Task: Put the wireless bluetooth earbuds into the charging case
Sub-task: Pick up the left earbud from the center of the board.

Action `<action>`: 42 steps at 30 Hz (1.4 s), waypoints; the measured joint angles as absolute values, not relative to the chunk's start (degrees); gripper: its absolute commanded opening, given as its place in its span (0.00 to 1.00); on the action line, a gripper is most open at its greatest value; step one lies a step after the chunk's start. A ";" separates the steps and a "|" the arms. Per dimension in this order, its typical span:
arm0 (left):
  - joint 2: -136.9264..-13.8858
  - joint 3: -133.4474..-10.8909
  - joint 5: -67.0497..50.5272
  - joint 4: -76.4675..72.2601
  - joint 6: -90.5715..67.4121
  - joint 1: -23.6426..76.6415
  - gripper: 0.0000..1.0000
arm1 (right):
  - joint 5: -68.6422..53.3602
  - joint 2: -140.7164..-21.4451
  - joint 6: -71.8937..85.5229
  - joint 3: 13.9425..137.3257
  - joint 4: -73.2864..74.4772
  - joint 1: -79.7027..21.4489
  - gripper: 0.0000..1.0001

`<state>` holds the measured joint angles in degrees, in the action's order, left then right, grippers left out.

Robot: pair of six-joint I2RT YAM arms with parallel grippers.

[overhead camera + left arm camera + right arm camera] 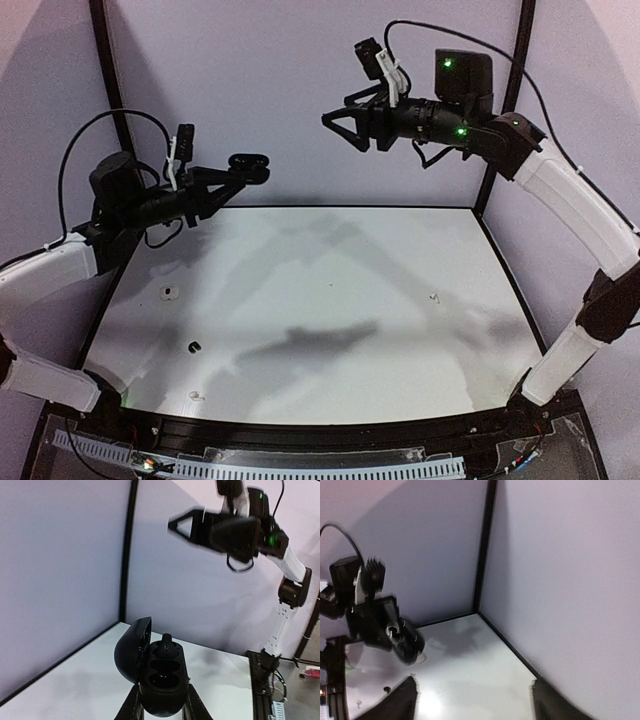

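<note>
Earbuds: noted one black earbud [166, 647] seated in the far well of the charging case [161, 682], top poking above the rim. Noted a white earbud [170, 293] and a second black earbud [194, 346] lying apart on the left part of the table [330, 300], well away from the case. Found lid [131, 650] swung open to one side, case held aloft off the table. Left end effector [160, 709] clenched on the case's lower body, one finger each side. Right end effector [335, 122] raised high near the back wall [300, 80], well apart from the case; fingers [402, 702] spread wide, released, nothing between them. Cannot tell what the small speck [433, 297] on the table's right part is, nor another [196, 396] near the front edge.
</note>
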<state>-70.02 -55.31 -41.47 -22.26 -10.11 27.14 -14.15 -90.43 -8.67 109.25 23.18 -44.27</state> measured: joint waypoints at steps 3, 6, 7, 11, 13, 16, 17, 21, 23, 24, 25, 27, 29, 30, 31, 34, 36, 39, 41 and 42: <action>-67.75 -54.87 -41.25 -22.33 -10.20 24.27 0.01 | -19.77 -93.06 -5.17 106.67 20.45 -43.86 0.99; -65.10 -53.49 -41.56 -22.85 -11.03 22.31 0.01 | -26.15 -94.80 -1.37 102.48 16.19 -43.99 0.97; -64.36 -52.97 -41.65 -22.98 -11.33 21.89 0.01 | -27.18 -95.09 -0.78 101.80 15.46 -44.07 0.96; -60.29 -49.39 -41.67 -22.98 -12.97 20.03 0.01 | -28.73 -97.14 1.37 100.25 11.55 -45.28 0.91; -58.52 -48.14 -41.41 -22.70 -13.32 19.40 0.01 | -27.29 -98.61 1.78 100.53 11.07 -46.61 0.88; -54.98 -46.50 -40.23 -21.82 -13.52 18.06 0.01 | -22.92 -103.72 2.37 102.78 10.57 -50.37 0.83; -53.95 -46.11 -39.59 -21.82 -13.52 17.67 0.01 | -21.67 -105.65 2.50 103.63 10.70 -51.62 0.82; -48.31 -43.46 -36.21 -21.74 -13.74 14.81 0.01 | -16.53 -114.37 2.87 105.25 10.81 -57.63 0.80; -46.54 -42.76 -34.57 -21.39 -13.69 13.85 0.01 | -15.14 -116.99 2.94 104.33 10.33 -60.14 0.77; -45.52 -42.44 -33.32 -20.97 -13.67 13.32 0.01 | -14.57 -118.15 2.94 103.59 9.93 -61.41 0.75; -44.75 -42.19 -32.53 -20.73 -13.50 13.06 0.01 | -14.06 -119.07 2.87 103.18 9.65 -62.33 0.73; -43.24 -41.65 -30.85 -19.73 -13.17 12.67 0.01 | -12.84 -122.08 2.96 103.66 8.73 -64.51 0.67; -41.87 -40.99 -29.80 -18.70 -12.71 12.62 0.01 | -11.88 -126.19 3.09 106.87 8.60 -66.00 0.60; -41.10 -40.58 -29.34 -18.17 -12.45 12.62 0.01 | -11.35 -128.20 3.14 108.62 8.60 -66.46 0.59; -40.64 -40.29 -29.12 -17.85 -12.36 12.58 0.01 | -10.63 -130.17 3.38 110.67 9.21 -66.76 0.58; -38.79 -38.92 -28.36 -16.32 -11.94 12.58 0.01 | -7.51 -138.04 3.95 117.84 10.02 -67.72 0.59; -38.44 -38.46 -28.21 -16.16 -11.84 12.58 0.01 | -6.02 -140.05 3.73 118.74 10.24 -68.07 0.61; -38.26 -37.78 -28.05 -16.03 -11.75 12.58 0.01 | -3.46 -141.95 3.73 118.85 10.28 -69.32 0.68; -38.26 -37.30 -28.05 -16.08 -11.77 12.56 0.01 | -1.74 -142.82 4.32 118.87 9.87 -70.61 0.85; -38.28 -36.99 -28.05 -16.16 -11.79 12.53 0.01 | -1.17 -143.31 4.64 119.00 9.28 -71.29 0.88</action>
